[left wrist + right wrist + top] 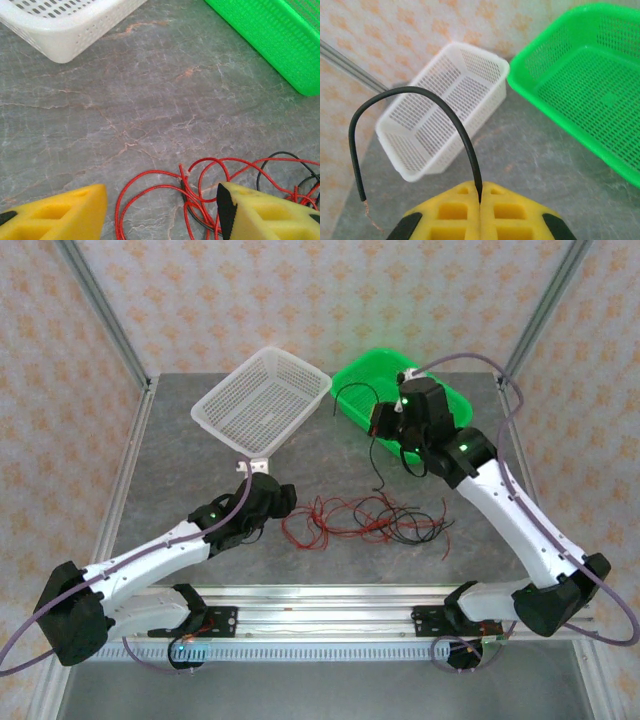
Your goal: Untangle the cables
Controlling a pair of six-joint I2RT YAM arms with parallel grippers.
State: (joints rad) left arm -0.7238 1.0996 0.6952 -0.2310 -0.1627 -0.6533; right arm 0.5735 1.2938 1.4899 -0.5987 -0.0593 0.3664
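Right gripper point(480, 194) clamped on black cable point(415, 92), raised beside green basket point(600, 90). Other cables point(365, 520), red and black, lie tangled on table point(190, 480). Left gripper point(161, 195) jaws apart, empty, above tangle. Step probably: pulling one cable free. Next: carry over basket, release

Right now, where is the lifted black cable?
In the top view, the black cable hangs from the right end effector by the green basket, far right.
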